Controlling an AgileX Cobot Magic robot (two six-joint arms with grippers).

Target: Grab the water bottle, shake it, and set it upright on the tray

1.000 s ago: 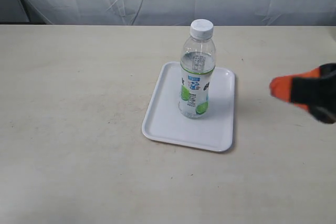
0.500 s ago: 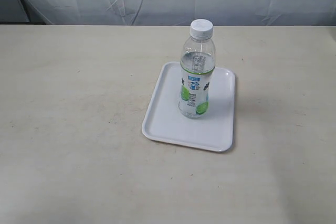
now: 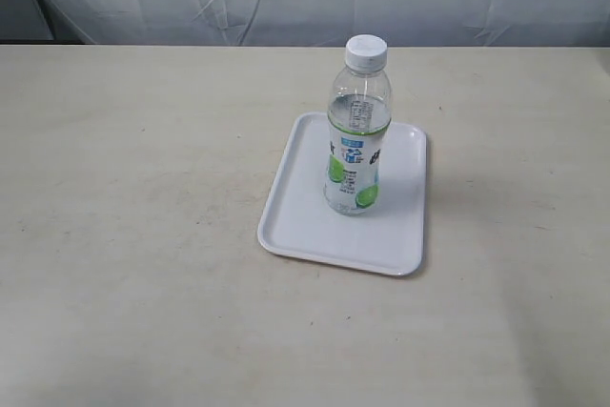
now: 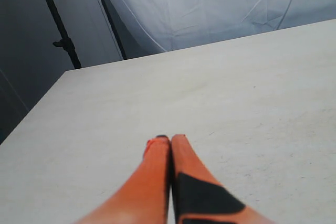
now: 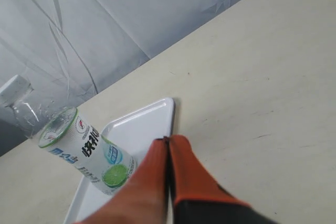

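My left tool [image 4: 170, 139] has its orange jaws pressed flat together, tip against tip, with nothing between them. It hangs above the pale worktop [image 4: 252, 93] and points toward the far edge, where a white curtain [image 4: 210, 3] hangs and a thin black pole [image 4: 55, 24] stands in the dark corner. My right tool [image 5: 168, 140] is drawn together in the same way and grips nothing. In its wrist view the tips appear close to one rim of the tray [image 5: 149, 116], and I cannot tell whether they are over that rim or just short of it. They are apart from the water bottle [image 3: 356, 140]. In the exterior view the bottle stands upright on the tray, about midway across it and a little toward its near end, touching nothing but the tray's floor. Its white cap [image 3: 366, 50] is screwed on. The body is clear, and the label [image 3: 351, 173] wraps the lower half, with a green lime printed near the base. The tray lies flat on the worktop, somewhat right of the middle in that view, its long sides running away from the camera, with bare white floor showing all around the foot of the bottle.
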